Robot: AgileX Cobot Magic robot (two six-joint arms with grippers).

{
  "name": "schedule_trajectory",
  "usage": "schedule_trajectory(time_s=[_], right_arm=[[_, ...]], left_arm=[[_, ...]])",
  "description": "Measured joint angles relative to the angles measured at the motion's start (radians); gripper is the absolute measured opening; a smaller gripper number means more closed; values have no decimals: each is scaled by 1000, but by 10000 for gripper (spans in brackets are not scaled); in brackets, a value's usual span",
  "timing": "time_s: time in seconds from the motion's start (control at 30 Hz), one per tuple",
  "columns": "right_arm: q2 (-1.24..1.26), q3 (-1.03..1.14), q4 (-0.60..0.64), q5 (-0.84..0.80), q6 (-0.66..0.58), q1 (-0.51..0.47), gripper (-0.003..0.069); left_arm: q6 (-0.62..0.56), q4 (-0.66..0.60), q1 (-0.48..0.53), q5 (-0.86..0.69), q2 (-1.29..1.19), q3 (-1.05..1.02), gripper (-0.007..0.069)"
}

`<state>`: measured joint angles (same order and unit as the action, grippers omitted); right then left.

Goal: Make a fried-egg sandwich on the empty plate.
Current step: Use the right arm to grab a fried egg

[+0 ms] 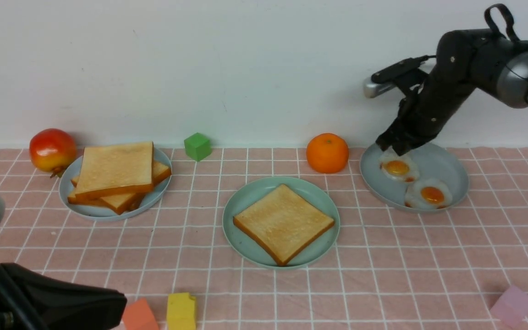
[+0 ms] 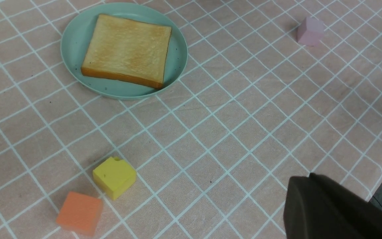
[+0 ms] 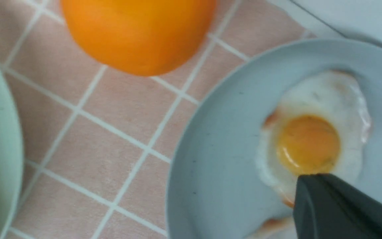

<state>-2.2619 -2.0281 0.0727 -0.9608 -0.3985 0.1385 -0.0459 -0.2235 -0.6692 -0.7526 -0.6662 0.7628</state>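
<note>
Pale pink tablecloth [image 1: 383,275], ruled in a white grid. The mint-green plate [image 1: 241,197] carries tiny dark specks (clearest in the left wrist view). Its toast slice [image 1: 283,222] is golden brown with a darker orange crust, like the toast stack [image 1: 115,172]. The stack's plate [image 1: 65,183] and the egg plate [image 1: 447,169] are paler grey-blue. The far fried egg [image 1: 397,167] and near fried egg [image 1: 429,195] are white with orange yolks. Red-and-yellow pomegranate [image 1: 52,149], bright orange mandarin [image 1: 327,152], green cube [image 1: 197,146], yellow block [image 1: 181,310], salmon block [image 1: 140,315], pink block [image 1: 512,305]
</note>
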Motion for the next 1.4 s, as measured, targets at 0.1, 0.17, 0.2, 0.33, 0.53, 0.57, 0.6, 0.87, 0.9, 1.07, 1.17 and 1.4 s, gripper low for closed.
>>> schedule_trajectory(time_s=[0.1,0.17,0.2,0.33,0.53,0.57,0.6,0.87,0.9,1.07,1.17,1.4], right_arm=[[-5,0,-1,35,46,-25,1],[-13,0,-1,71,66,-42,24],[-19,0,2,85,69,-54,51],[-52,0,63,129,79,-92,176],[-109,0,165,193,79,-119,288],[-117,0,177,205,79,-120,289],[-125,0,197,220,79,-120,288],[-148,0,224,282,79,-120,230],[-152,0,224,288,79,-120,223],[-158,0,225,295,79,-120,220],[-158,0,225,300,79,-120,229],[-159,0,226,306,79,-120,215]], left_arm=[[0,0,0,0,0,0,6],[0,0,0,0,0,0,6],[0,0,0,0,0,0,6],[0,0,0,0,0,0,6],[0,0,0,0,0,0,8],[1,0,0,0,0,0,8],[2,0,0,0,0,0,10],[4,0,0,0,0,0,11],[4,0,0,0,0,0,11],[4,0,0,0,0,0,15],[4,0,0,0,0,0,17],[4,-1,0,0,0,0,20]])
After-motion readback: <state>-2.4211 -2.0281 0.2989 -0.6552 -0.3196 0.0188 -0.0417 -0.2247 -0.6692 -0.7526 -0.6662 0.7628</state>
